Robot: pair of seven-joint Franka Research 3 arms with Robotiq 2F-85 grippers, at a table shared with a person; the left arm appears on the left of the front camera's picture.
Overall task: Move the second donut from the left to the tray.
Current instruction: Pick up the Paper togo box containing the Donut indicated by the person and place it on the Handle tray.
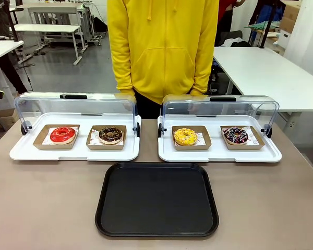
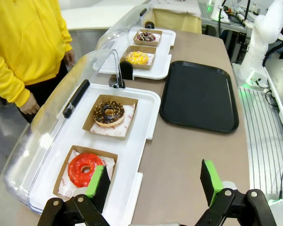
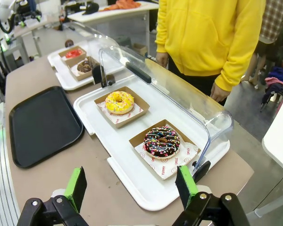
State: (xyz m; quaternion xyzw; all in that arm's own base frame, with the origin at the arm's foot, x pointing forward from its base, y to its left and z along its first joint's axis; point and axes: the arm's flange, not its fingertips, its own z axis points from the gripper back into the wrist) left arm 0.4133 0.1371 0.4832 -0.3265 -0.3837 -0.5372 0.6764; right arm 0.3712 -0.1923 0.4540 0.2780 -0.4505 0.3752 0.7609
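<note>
Now, target: I see the second donut from the left in its brown cardboard holder on the left white display tray. It sits just beside the red-glazed donut and has not been lifted.
Destination: the tray lies on the counter in front of both display trays and carries nothing.
Left pincer: the jaws are spread wide with nothing between them. It hovers at the red donut's end of the display tray.
Right pincer: it gapes too and is empty, over the end of the right display tray near the sprinkled dark donut.
Risk, wrong pick: from my left pincer the red donut is the nearer one, so I could close on it by mistake.
Risk, squeeze: pads pressed on the glaze would likely dent it, so I judge the holder's walls the safer hold.
Risk, spill: the holder looks light, so a tilted lift may slide the donut out.
Risk, snag: dragging low could catch the display tray's rim.
In the way: the raised clear lid stands behind the donuts and blocks a far-side approach.
Nearby: a person in a yellow hoodie stands at the far edge, hands down behind the lids.
</note>
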